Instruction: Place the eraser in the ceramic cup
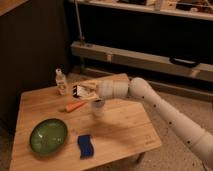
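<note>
Camera view: claw (pixel 82 91) above round ceramic cup (pixel 98 107)

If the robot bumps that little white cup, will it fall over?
Maybe. The ceramic cup looks small and taller than wide, so a sideways knock could tip it, and being round it might then roll across the table. The gripper is above and slightly left of it, holding the eraser.
</note>
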You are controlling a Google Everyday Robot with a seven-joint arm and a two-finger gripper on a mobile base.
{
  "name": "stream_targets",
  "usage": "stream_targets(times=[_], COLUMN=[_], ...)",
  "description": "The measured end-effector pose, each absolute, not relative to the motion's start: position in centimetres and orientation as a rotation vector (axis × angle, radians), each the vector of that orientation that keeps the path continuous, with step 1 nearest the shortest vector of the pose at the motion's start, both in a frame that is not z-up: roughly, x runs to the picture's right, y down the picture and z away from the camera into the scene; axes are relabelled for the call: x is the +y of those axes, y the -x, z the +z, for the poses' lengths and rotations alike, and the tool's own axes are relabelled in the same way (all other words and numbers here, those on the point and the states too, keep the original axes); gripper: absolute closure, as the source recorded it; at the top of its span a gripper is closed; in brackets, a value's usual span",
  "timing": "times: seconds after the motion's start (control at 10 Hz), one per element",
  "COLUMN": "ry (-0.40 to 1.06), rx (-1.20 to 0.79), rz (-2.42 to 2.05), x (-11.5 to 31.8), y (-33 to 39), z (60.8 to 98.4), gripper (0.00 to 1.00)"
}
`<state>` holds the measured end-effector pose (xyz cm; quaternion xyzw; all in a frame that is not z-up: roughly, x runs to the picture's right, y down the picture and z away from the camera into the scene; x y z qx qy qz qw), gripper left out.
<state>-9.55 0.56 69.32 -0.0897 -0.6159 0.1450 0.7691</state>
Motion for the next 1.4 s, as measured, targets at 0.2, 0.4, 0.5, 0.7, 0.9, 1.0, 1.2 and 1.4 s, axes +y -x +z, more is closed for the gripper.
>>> stream_targets(times=[0.2, 0.4, 0.5, 0.7, 0.9, 1.0, 1.2, 1.4], ry=[0.213, 0.221, 0.219, 0.214, 0.21, 0.209, 0.212, 0.216], rx=[-1.334, -1.335, -1.339, -1.345, -1.343, -1.342, -1.341, -1.343], rz=[0.334, 0.34, 0.339, 0.329, 0.32, 0.317, 0.316, 0.314], x=[1.8, 2.6, 2.8, 3.2, 3.3, 3.3, 3.2, 3.3], y=[9.3, 9.1, 9.0, 8.9, 8.7, 8.7, 8.6, 8.9], z=[70.4, 71.1, 71.3, 71.5, 71.8, 71.8, 72.4, 72.9], gripper=[0.81, 0.81, 0.81, 0.81, 0.81, 0.81, 0.81, 0.81])
